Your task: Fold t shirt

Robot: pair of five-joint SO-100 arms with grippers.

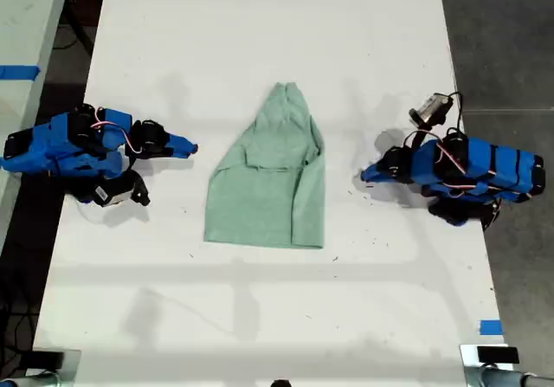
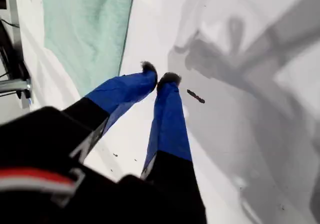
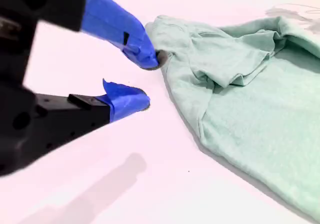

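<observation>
White table (image 1: 260,318) — t shirt (image 1: 273,183) half-folded; right pincer (image 2: 161,77) nearly shut, left pincer (image 3: 147,81) partly open.

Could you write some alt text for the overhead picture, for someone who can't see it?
A small pale green t shirt, partly folded, lies in the middle of a white table. A blue robot arm rests on the table at each side of it, grippers pointing inward, neither touching the cloth. Blue tape marks the edges.

This looks like a lab or workshop. A long white worktop (image 1: 260,318) stands on a dark grey floor (image 1: 511,41), with bits of blue tape (image 1: 490,326) and cables (image 1: 10,339) nearby.
</observation>
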